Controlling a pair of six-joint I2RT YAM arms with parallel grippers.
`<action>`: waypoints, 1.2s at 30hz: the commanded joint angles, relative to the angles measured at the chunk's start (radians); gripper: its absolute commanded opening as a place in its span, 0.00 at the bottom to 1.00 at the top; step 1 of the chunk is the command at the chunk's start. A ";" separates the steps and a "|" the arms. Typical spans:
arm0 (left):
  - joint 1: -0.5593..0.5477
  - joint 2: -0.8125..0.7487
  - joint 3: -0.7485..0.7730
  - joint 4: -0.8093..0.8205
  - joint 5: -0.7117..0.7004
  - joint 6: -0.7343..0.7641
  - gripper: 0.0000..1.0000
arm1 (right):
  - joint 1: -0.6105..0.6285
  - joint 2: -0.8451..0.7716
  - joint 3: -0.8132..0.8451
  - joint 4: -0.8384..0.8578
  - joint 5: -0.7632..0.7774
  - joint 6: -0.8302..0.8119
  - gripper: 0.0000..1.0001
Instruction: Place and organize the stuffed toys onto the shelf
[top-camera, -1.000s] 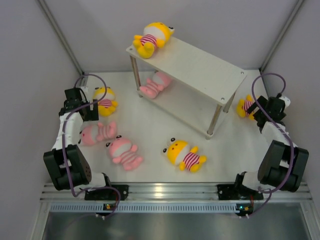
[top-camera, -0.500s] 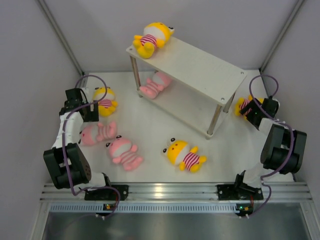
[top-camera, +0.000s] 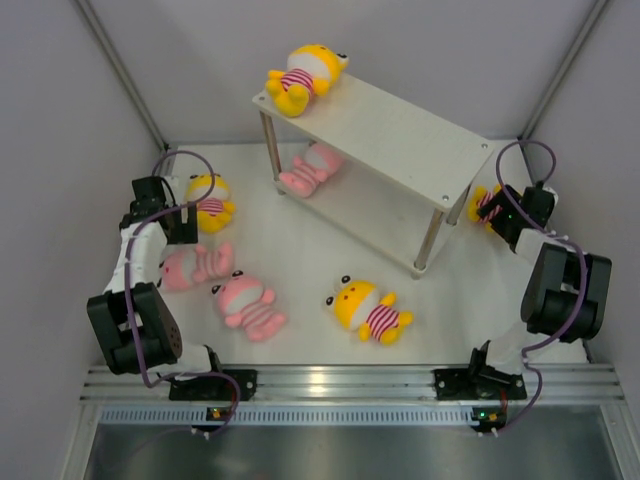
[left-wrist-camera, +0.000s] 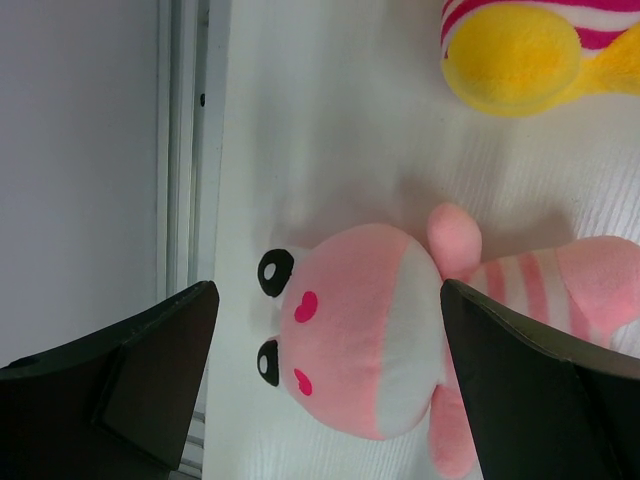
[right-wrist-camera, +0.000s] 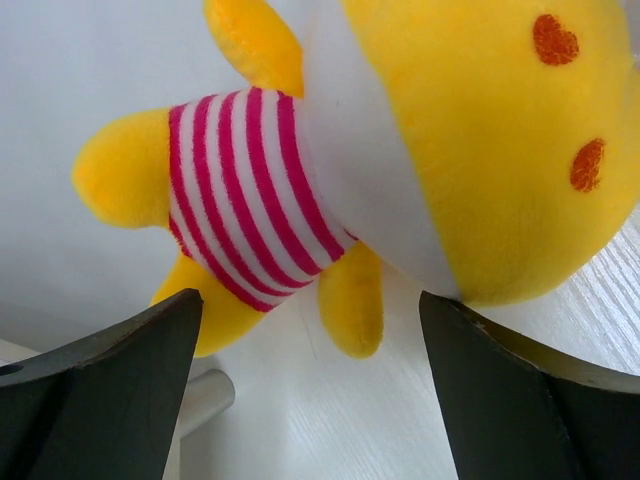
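The white shelf (top-camera: 400, 130) stands at the back with a yellow stuffed toy (top-camera: 305, 75) on its top board and a pink one (top-camera: 312, 167) underneath. Two pink toys (top-camera: 190, 267) (top-camera: 248, 303) and two yellow ones (top-camera: 210, 200) (top-camera: 365, 308) lie on the table. My left gripper (top-camera: 178, 232) is open above a pink toy's head (left-wrist-camera: 370, 330), which shows between its fingers (left-wrist-camera: 327, 295) untouched. My right gripper (top-camera: 503, 212) is open right at another yellow toy (top-camera: 485, 203). That toy's striped body (right-wrist-camera: 250, 190) fills the right wrist view above the gripper's gap (right-wrist-camera: 310, 320).
A metal shelf leg (right-wrist-camera: 200, 400) stands just left of the right gripper. The enclosure walls are close behind both arms, and a wall rail (left-wrist-camera: 185, 150) runs beside the left gripper. A yellow toy's foot (left-wrist-camera: 515, 55) lies beyond the pink head.
The right arm has swung in toward the shelf's right end and closed in on the yellow toy there. The left arm has stayed still.
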 joint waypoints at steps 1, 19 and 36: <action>-0.001 -0.004 0.037 0.007 -0.015 0.014 0.99 | 0.010 0.011 0.029 0.058 0.024 -0.015 0.90; -0.001 0.001 0.046 0.000 -0.005 0.020 0.99 | -0.062 -0.040 0.202 0.000 -0.041 -0.131 0.00; -0.001 0.004 0.062 -0.016 0.030 0.022 0.99 | 0.083 -0.188 1.101 -0.640 -0.318 -0.628 0.00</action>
